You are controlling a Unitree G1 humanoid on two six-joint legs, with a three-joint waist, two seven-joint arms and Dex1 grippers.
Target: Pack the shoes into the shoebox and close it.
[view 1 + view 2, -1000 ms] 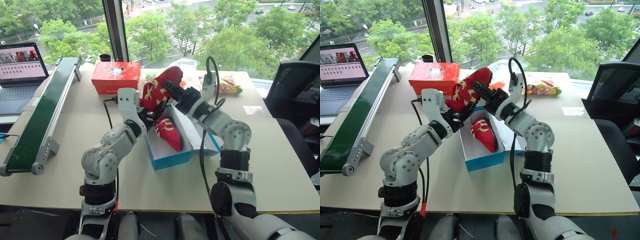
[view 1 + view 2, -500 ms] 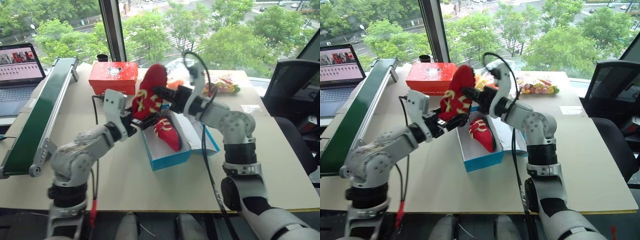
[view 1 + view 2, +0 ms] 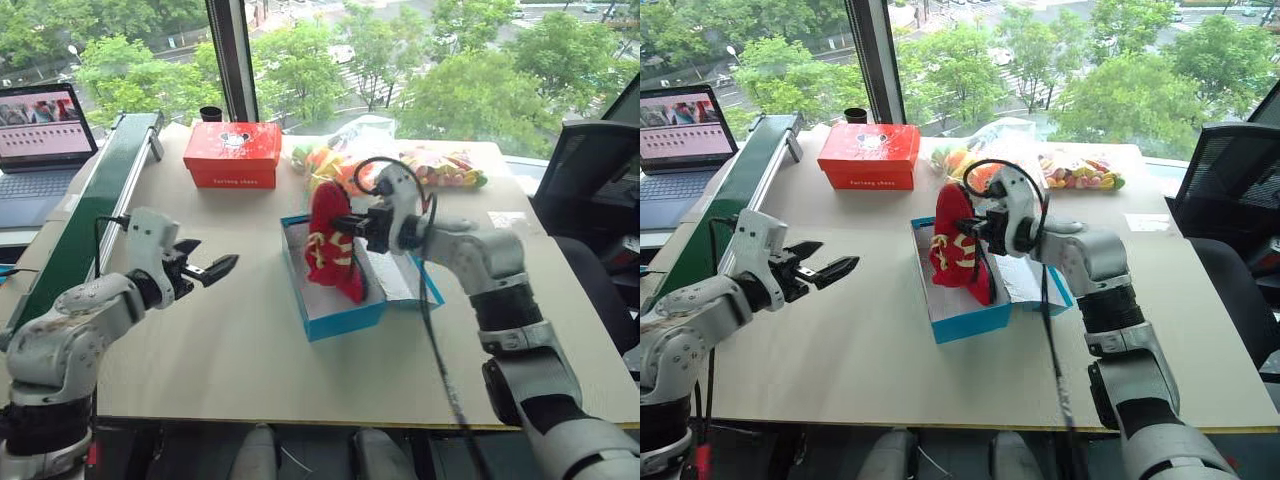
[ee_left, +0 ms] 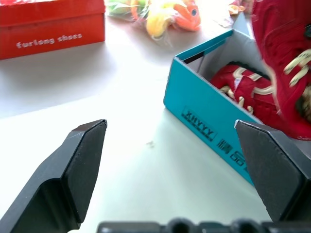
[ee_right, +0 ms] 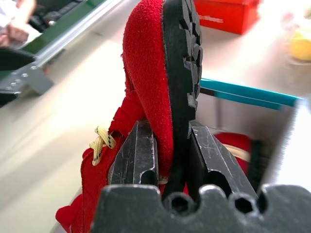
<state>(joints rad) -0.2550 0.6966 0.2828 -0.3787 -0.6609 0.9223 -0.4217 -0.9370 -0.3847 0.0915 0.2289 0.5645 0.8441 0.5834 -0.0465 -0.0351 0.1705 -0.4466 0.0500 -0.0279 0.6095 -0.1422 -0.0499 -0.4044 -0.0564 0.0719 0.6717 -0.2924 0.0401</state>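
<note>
A pale worktop (image 3: 230,340) stands before a window with trees outside. On it lie two shoes, one blue shoebox (image 3: 335,320), one red box (image 3: 232,153), a green conveyor (image 3: 85,215) and bagged toys (image 3: 440,165). A laptop (image 3: 40,130) is cut off at the frame's edge. One shoe (image 4: 243,90) lies inside the shoebox, largely hidden behind the other shoe (image 3: 325,235). The right end effector (image 3: 348,225) is clenched on that second shoe's sole edge, holding it upright over the open shoebox. The left end effector (image 3: 205,268) hangs released, fingers (image 4: 80,160) spread wide, well apart from the shoebox.
</note>
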